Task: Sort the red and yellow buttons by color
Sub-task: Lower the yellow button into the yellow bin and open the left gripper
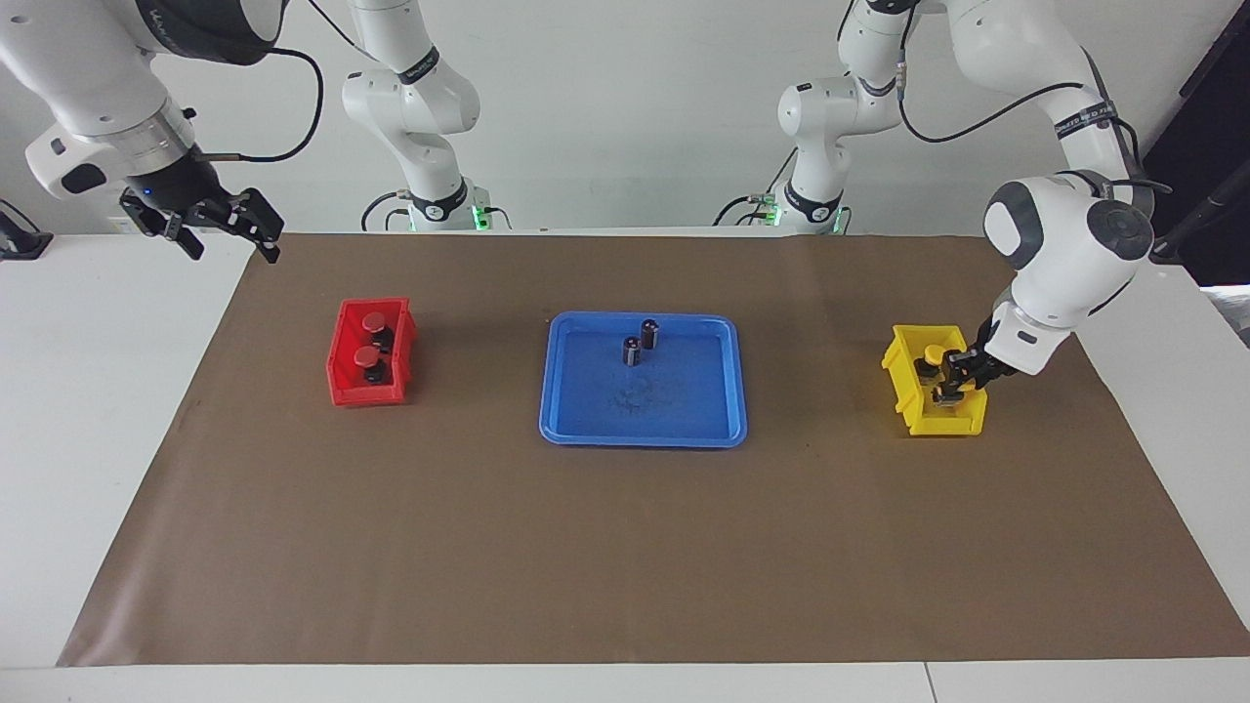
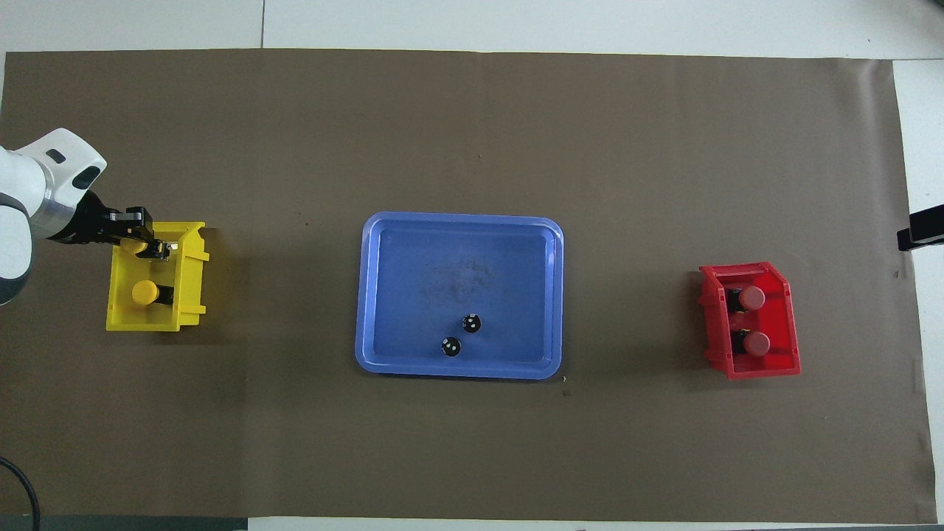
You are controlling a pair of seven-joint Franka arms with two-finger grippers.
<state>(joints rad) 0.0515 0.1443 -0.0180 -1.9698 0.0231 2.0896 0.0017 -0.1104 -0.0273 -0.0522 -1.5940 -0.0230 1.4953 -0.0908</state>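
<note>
Left jaws around yellow button (image 2: pixel 133 245) — axis level, over yellow bin (image 2: pixel 190 274).

2 dark cylinders (image 1: pixel 642 342) stand in the blue tray (image 1: pixel 723 430); surrounding mat (image 1: pixel 488 547) open.
</note>
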